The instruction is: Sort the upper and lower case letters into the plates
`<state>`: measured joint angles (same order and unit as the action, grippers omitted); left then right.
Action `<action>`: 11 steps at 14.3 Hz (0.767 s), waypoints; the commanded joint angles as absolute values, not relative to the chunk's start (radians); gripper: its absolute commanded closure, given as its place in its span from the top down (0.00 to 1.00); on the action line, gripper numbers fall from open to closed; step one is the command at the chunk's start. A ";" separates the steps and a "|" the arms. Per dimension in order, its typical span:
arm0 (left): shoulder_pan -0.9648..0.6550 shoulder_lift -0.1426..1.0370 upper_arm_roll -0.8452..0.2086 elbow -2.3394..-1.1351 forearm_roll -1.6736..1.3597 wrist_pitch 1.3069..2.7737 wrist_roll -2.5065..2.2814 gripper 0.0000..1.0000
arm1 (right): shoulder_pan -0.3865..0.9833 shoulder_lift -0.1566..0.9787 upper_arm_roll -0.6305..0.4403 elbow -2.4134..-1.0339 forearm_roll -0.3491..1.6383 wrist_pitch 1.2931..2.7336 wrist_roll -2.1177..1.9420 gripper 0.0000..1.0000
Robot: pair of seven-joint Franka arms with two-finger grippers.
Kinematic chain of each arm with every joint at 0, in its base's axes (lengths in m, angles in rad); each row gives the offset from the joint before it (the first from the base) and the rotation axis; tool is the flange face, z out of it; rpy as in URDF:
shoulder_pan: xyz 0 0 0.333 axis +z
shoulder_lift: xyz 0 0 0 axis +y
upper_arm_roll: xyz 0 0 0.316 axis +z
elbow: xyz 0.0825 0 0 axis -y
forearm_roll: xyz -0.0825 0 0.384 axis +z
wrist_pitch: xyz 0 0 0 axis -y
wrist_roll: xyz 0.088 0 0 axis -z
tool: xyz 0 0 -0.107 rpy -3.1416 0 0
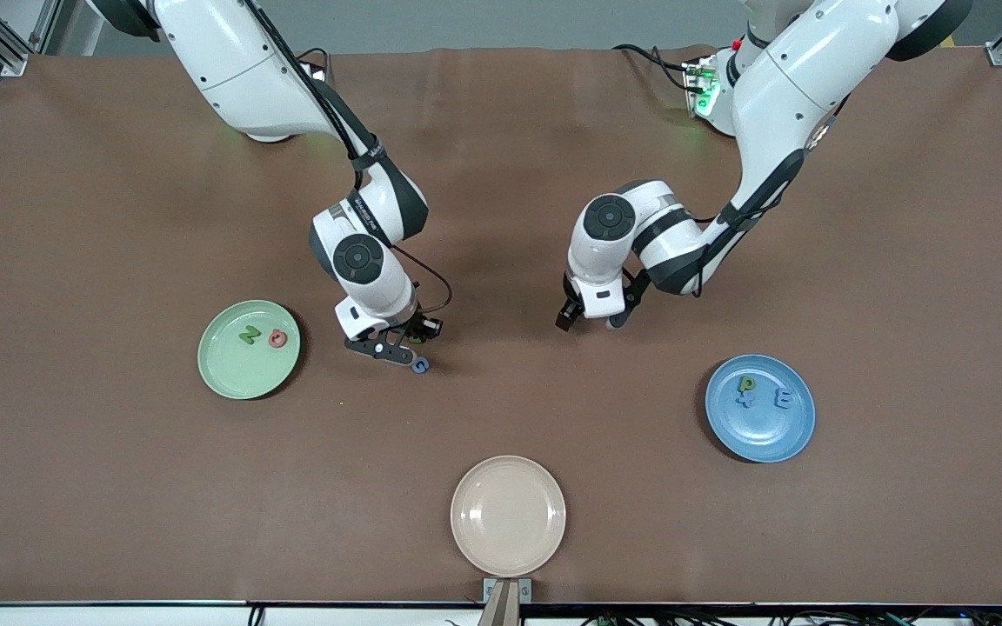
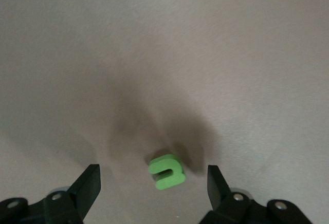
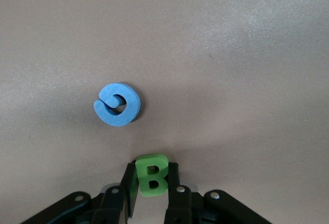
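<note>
My right gripper is shut on the green B just above the table. The blue G lies flat close beside it. My left gripper hangs open low over the green n, which lies between its fingers untouched; the hand hides the n in the front view. The mint green plate holds the green N and the pinkish-red O. On the blue plate lie the green p, a small blue letter and the blue m.
A beige plate sits near the table's front edge, nearer the front camera than both grippers. Brown cloth covers the whole table.
</note>
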<state>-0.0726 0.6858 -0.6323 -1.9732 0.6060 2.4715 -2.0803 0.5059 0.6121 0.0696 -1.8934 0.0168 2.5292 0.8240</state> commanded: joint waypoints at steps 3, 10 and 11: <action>-0.072 0.707 -0.627 -1.962 0.624 2.465 -2.132 0.69 | 0.428 0.530 0.061 -1.885 0.000 2.355 0.657 0.00; -0.071 0.710 -0.627 -1.953 0.627 2.465 -2.117 0.01 | 0.125 0.411 0.061 -1.968 -0.009 2.275 0.076 0.00; -0.066 0.707 -0.626 -1.933 0.627 2.465 -2.105 0.00 | 0.097 0.417 0.061 -1.968 -0.020 2.289 0.025 0.00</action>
<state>-0.0712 0.6964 -0.6308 -1.9549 0.6060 2.4708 -2.1050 0.1564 0.4368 0.0396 -1.9224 0.0105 2.2585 0.1148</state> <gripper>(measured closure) 0.727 0.727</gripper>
